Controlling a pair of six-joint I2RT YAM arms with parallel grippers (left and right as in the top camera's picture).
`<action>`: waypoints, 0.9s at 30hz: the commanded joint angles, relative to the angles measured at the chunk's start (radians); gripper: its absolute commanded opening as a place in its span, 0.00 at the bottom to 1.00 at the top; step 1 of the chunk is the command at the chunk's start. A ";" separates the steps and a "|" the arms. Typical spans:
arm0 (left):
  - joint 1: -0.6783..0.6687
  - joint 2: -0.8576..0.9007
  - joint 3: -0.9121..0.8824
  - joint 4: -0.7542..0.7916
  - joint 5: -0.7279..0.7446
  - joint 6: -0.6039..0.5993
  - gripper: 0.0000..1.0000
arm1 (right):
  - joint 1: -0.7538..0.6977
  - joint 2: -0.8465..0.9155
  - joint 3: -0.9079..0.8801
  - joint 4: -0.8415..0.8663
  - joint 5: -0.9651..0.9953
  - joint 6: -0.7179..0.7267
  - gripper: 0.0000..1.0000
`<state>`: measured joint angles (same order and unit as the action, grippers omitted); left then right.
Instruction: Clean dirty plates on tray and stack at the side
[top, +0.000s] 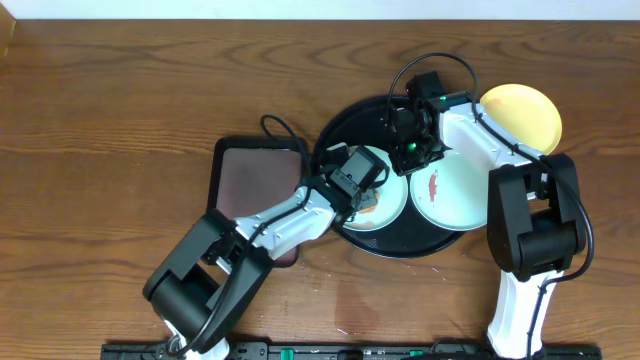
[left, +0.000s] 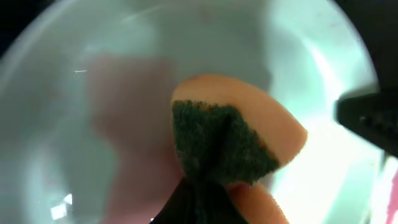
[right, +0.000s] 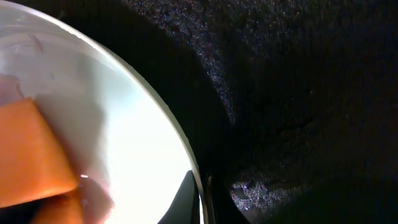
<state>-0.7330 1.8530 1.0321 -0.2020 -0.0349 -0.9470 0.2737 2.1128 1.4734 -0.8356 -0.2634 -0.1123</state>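
Note:
The black tray (top: 352, 125) holds two mint-blue plates. The left plate (top: 392, 198) lies under my left gripper (top: 366, 198), which is shut on an orange sponge (left: 231, 140) with a green scouring side, pressed on the plate's (left: 62, 124) smeared face. My right gripper (top: 408, 158) pinches that plate's far rim (right: 202, 193); the plate (right: 137, 137), the sponge (right: 31, 155) and the tray (right: 298, 93) show in the right wrist view. The right plate (top: 452, 190) has a red smear. The yellow plate (top: 522, 113) lies on the table beside the tray.
A rectangular maroon tray (top: 255, 180) with a black rim lies left of the black tray, partly under my left arm. The wooden table (top: 120, 120) stretches to the left and back. Both arms cross over the black tray.

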 joint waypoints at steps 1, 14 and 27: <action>0.041 -0.011 -0.020 -0.090 -0.078 0.103 0.08 | 0.002 0.037 -0.020 0.024 0.058 0.022 0.01; 0.076 -0.229 -0.020 -0.178 -0.344 0.108 0.08 | 0.003 0.037 -0.011 0.031 0.056 0.049 0.01; 0.250 -0.585 -0.020 -0.469 -0.356 0.109 0.07 | 0.049 -0.183 0.039 0.048 0.246 0.074 0.01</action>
<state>-0.5510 1.3045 1.0195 -0.6197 -0.3515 -0.8555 0.2977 2.0464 1.4746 -0.7971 -0.1711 -0.0620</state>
